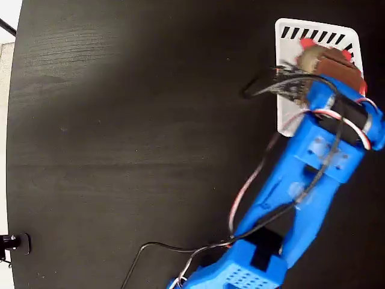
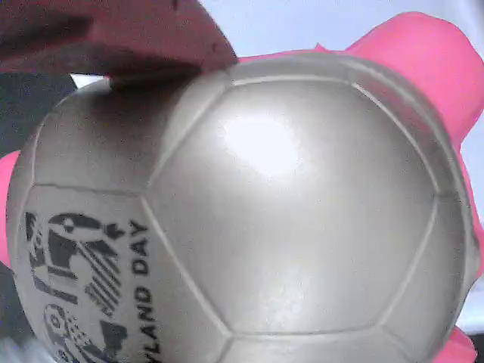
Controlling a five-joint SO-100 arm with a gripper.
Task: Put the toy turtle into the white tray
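Black wood-grain table (image 1: pixel 120 150) — toy turtle (image 1: pixel 313 57) seemingly over white tray (image 1: pixel 286 114).

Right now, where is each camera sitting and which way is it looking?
Fixed view: sits up high, looking straight down at the black table; shows the blue arm reaching over the white tray.
Wrist view: rides on the arm, staring closely at the toy turtle; a dark red-brown finger shows at top.
Both views share the turtle; the fixed view shows it over the tray.
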